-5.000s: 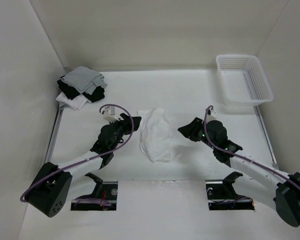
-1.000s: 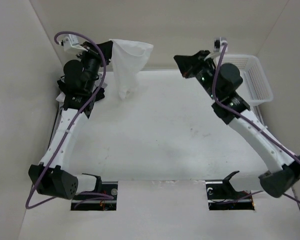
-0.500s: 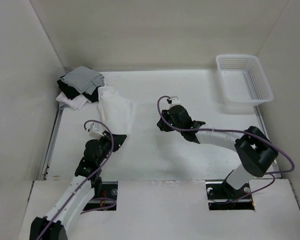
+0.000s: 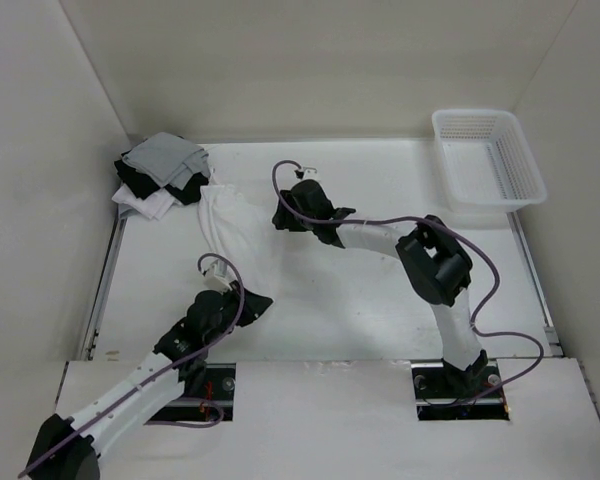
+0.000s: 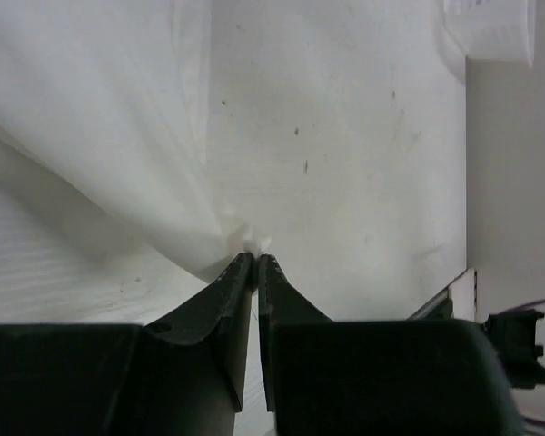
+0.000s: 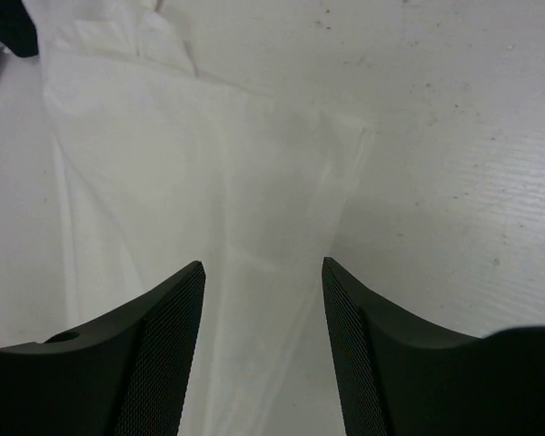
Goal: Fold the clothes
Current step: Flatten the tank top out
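The clothes, one thin white garment, lie stretched in a long strip on the left half of the bench.

Near end: the left end effector is pinched shut on a corner of the fabric. In the left wrist view its fingertips meet on a small white tuft, and the cloth fans out from that point in taut creases.

Middle: the garment widens away from the grip and lies mostly flat, with soft lengthwise folds and one straight edge showing in the right wrist view.

Far side: the right end effector hangs over the garment's right edge with its jaws moderately apart. Its fingers hold nothing, and only cloth and bare bench show between them.

Far left: the garment's far end lies just beside a stack of grey, black and white garments.

Far right: a white mesh basket stands well apart from the clothes.
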Available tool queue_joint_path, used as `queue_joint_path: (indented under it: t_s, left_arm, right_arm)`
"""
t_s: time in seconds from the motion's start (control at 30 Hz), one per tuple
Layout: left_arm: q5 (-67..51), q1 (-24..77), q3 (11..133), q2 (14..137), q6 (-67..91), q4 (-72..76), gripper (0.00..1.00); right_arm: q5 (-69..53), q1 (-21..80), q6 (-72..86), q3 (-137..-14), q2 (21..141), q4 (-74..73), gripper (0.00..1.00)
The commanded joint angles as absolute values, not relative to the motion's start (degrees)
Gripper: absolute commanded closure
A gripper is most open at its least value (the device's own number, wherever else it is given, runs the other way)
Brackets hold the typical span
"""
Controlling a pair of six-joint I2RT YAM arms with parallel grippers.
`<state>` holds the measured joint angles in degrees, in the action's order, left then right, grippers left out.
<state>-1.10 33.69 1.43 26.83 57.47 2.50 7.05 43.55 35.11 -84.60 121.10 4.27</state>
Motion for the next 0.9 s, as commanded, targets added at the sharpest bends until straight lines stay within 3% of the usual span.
queue_joint_path:
  t_s: [0.0,0.33,0.5,0.87]
  left_arm:
    - [1.14,40.98,2.28,26.8,54.41,5.19,0.95]
    - [-4.04,56.63,2.64,28.39,52.21,5.19,0.94]
    - [-4.57,58.23,1.93,26.46,52.47,4.92,0.94]
    - [-5.1,58.14,1.58,25.05,53.17,4.13,0.94]
  right_arm:
    - [9.4,40.91,35.95,-93.07,123.48,-4.38,0.4]
    - [11.68,39.94,33.93,-91.68,122.88,-12.73,0.44]
    - [10.91,39.86,33.05,-82.71,118.13,-11.34,0.43]
    - [2.82,39.68,31.2,-81.04,118.04,-7.39,0.47]
